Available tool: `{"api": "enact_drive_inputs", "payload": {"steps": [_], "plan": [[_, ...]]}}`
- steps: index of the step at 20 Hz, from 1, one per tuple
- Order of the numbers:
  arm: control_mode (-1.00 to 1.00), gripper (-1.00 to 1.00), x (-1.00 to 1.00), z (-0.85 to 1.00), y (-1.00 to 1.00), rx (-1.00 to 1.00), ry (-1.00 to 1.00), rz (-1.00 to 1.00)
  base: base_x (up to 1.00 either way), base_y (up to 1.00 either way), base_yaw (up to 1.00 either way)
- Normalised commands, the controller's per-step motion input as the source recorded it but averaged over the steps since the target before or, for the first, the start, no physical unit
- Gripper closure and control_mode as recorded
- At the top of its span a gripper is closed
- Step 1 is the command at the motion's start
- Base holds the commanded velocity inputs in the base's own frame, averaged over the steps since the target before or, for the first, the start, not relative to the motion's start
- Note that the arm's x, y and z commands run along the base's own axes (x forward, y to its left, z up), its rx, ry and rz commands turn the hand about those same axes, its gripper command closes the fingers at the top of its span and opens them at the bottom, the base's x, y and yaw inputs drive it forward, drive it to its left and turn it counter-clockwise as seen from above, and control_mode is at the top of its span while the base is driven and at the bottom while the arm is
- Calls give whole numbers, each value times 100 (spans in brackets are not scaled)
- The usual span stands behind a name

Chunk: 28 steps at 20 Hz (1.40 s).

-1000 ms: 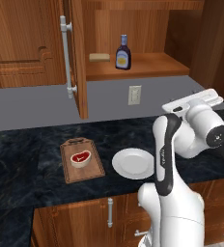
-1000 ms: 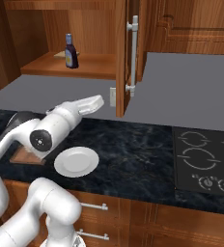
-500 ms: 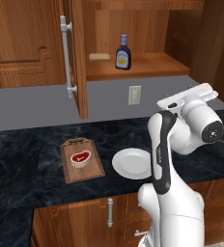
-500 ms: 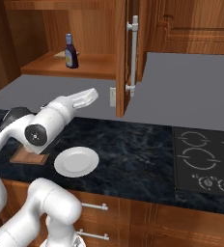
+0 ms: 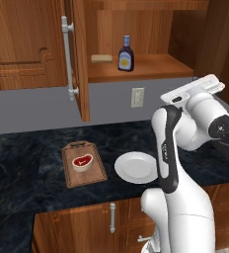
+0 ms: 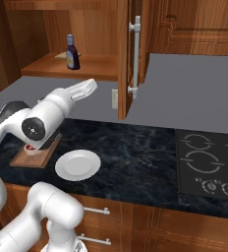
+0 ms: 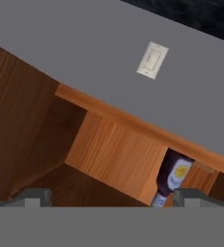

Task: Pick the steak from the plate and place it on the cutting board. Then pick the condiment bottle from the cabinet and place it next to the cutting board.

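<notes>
The steak (image 5: 82, 161) lies on the cutting board (image 5: 85, 174), left of the bare white plate (image 5: 136, 167). Up on the shelf of the open cabinet (image 5: 146, 69) stands the condiment bottle (image 5: 126, 54), upright. My gripper (image 5: 190, 91) is raised over the counter to the right of the plate, below shelf height and well right of the bottle. In the rolled hand view my gripper (image 7: 111, 197) is open, its dark fingertips (image 7: 33, 196) far apart with nothing between them. There the condiment bottle (image 7: 175, 175) appears upside down, partly hidden by a cabinet (image 7: 109, 149) panel. From the right, the bottle (image 6: 72, 53) and plate (image 6: 78, 165) show too.
A flat tan block (image 5: 101, 59) lies on the shelf left of the bottle. The cabinet door (image 5: 79, 59) stands open with a long grey bar handle (image 5: 68, 59). A wall outlet (image 5: 137, 97) sits below the shelf. A stovetop (image 6: 207, 165) lies at the counter's right.
The hand has risen a little and tilted up toward the cabinet. Its jaws have stayed open. Steak, plate and bottle have not moved.
</notes>
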Motion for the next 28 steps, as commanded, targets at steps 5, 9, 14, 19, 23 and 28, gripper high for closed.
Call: {"api": "enact_drive_inputs", "payload": {"steps": [5, 9, 14, 19, 23, 28], "plan": [[-100, -100, -12, 50, 22, 11, 2, 0, 0, 0, 0], [-100, -100, -12, 44, 25, 11, 3, 0, 0, 0, 0], [-100, -100, -11, 37, 28, 11, 3, 0, 0, 0, 0], [-100, -100, -8, 27, 33, 10, 2, 0, 0, 0, 0], [-100, -100, -7, 22, 36, 10, 1, 0, 0, 0, 0], [-100, -100, -7, 18, 39, 10, 0, 0, 0, 0, 0]]}}
